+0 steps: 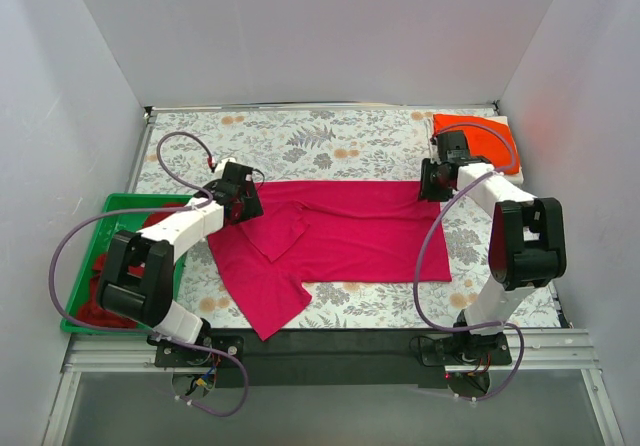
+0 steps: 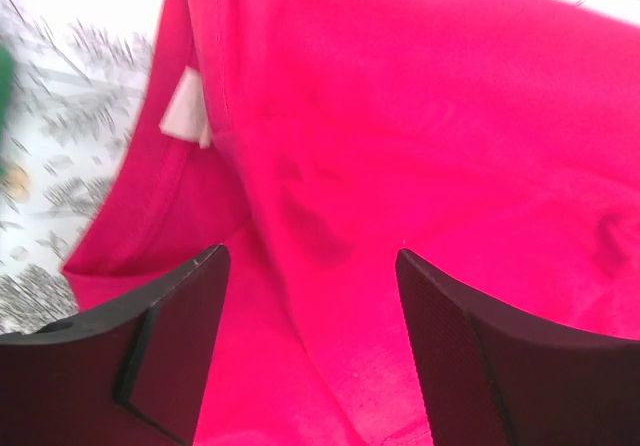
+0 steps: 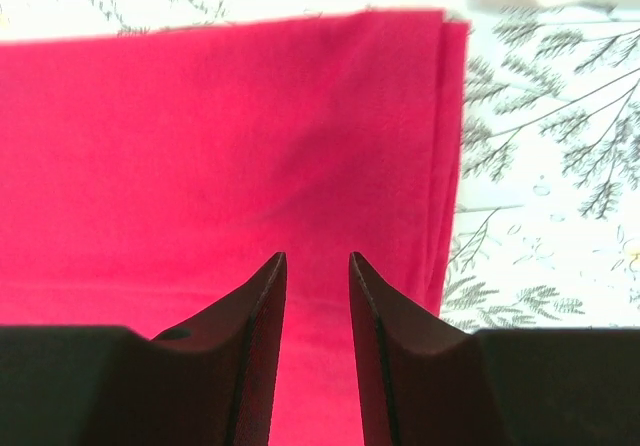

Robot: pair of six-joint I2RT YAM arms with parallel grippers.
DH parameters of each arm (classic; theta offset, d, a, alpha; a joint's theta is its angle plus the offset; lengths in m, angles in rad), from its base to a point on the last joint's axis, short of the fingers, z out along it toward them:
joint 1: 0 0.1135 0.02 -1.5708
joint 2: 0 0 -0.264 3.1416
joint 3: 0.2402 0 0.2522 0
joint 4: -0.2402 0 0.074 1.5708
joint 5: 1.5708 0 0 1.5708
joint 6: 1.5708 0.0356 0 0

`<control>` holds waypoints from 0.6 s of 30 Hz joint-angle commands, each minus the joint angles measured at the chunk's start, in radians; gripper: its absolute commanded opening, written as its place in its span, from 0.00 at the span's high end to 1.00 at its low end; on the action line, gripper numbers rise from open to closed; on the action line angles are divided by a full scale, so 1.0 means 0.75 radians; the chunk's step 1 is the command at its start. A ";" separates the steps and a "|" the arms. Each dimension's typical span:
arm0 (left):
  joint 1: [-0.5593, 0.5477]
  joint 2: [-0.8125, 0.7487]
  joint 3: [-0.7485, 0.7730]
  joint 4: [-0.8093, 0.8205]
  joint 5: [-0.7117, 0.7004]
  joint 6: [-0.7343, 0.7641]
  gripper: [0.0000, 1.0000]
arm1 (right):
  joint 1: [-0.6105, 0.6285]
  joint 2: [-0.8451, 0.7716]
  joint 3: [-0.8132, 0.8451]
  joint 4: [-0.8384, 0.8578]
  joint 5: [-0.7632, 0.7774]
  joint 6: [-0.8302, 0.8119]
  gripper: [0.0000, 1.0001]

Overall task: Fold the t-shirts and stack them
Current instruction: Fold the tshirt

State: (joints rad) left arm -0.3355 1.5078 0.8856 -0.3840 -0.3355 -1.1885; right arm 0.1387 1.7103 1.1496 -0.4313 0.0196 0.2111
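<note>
A magenta-pink t-shirt [image 1: 350,231] lies spread across the middle of the table, with one sleeve folded inward and its lower left part hanging toward the front edge. My left gripper [image 1: 240,194] is open wide just above its collar area, where a white label [image 2: 185,111] shows on the pink cloth [image 2: 420,116]. My right gripper [image 1: 432,181] hovers over the shirt's far right corner [image 3: 200,146], jaws a little apart with nothing between them. An orange-red t-shirt [image 1: 478,136] lies folded at the back right on a white one [image 1: 514,170]. A darker red t-shirt [image 1: 100,286] is bunched in the tray.
A green plastic tray [image 1: 125,204] stands at the left edge of the table. The floral tablecloth [image 1: 300,141] shows behind the shirt. White walls enclose three sides. A black rail [image 1: 330,351] runs along the front by the arm bases.
</note>
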 commanded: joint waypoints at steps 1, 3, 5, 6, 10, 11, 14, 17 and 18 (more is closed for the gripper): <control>0.014 0.051 0.028 -0.114 0.042 -0.145 0.40 | -0.050 0.027 -0.038 0.127 -0.087 0.062 0.67; 0.022 0.076 0.016 -0.136 0.057 -0.174 0.43 | -0.072 0.035 -0.056 0.147 -0.086 0.062 0.67; 0.034 0.108 -0.009 -0.181 0.063 -0.217 0.46 | -0.099 0.043 -0.089 0.162 -0.090 0.062 0.67; 0.044 0.121 -0.017 -0.210 0.065 -0.231 0.48 | -0.109 0.047 -0.099 0.174 -0.090 0.064 0.67; 0.079 0.131 -0.066 -0.259 0.073 -0.279 0.51 | -0.164 0.051 -0.150 0.192 -0.077 0.072 0.67; 0.089 0.125 -0.080 -0.265 0.081 -0.283 0.51 | -0.173 0.049 -0.160 0.199 -0.075 0.072 0.67; 0.118 0.090 -0.121 -0.278 0.102 -0.289 0.54 | -0.224 0.043 -0.179 0.201 -0.045 0.074 0.67; 0.126 0.053 -0.150 -0.300 0.094 -0.289 0.55 | -0.236 0.031 -0.183 0.201 -0.032 0.074 0.67; 0.130 0.041 -0.156 -0.310 0.094 -0.289 0.55 | -0.236 0.027 -0.183 0.199 0.010 0.074 0.67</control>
State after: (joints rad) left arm -0.2554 1.5482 0.8284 -0.4911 -0.2657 -1.3880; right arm -0.0170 1.7470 1.0351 -0.2863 -0.0536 0.2684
